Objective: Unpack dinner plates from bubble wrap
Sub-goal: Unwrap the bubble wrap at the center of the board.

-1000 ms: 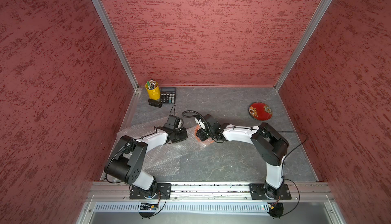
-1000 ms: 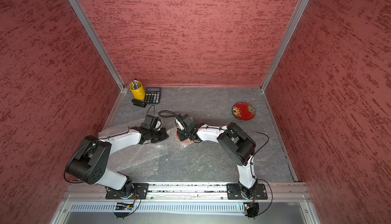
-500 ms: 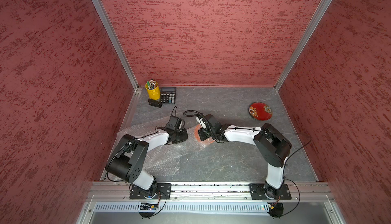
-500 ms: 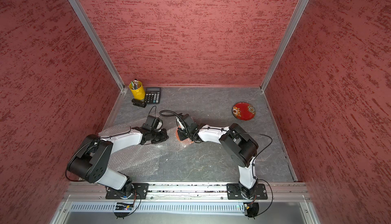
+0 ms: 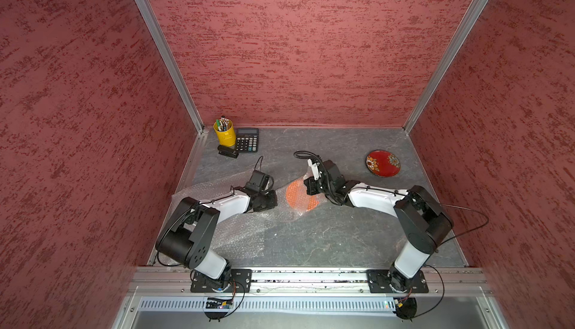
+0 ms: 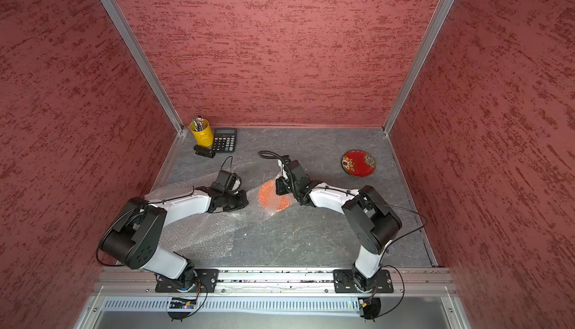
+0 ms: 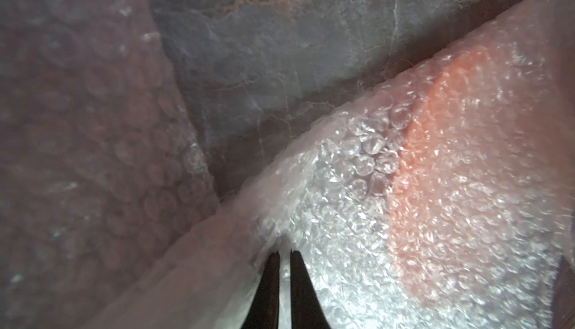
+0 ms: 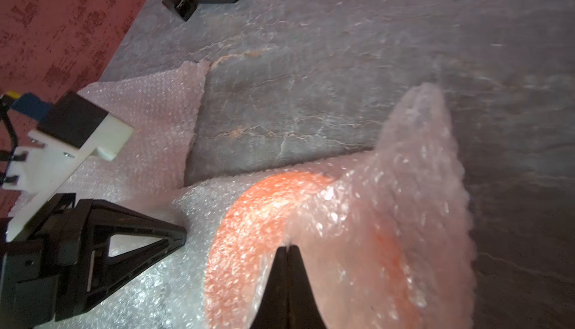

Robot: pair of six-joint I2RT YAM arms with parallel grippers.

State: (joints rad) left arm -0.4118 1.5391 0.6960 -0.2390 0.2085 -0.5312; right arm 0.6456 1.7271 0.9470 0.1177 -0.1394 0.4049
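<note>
Lying in the middle of the grey stone-look tabletop [image 5: 326, 243], a plain round orange plate [image 5: 300, 195] shows through clear, whitish bubble wrap [image 7: 342, 172].
The left pincer [image 7: 284, 252] is pinched narrow on the wrap's edge just left of the plate, and the right pincer [image 8: 287, 248] is clamped on a raised fold over it. A round red flowered plate [image 5: 382, 163] sits bare at far right.
</note>
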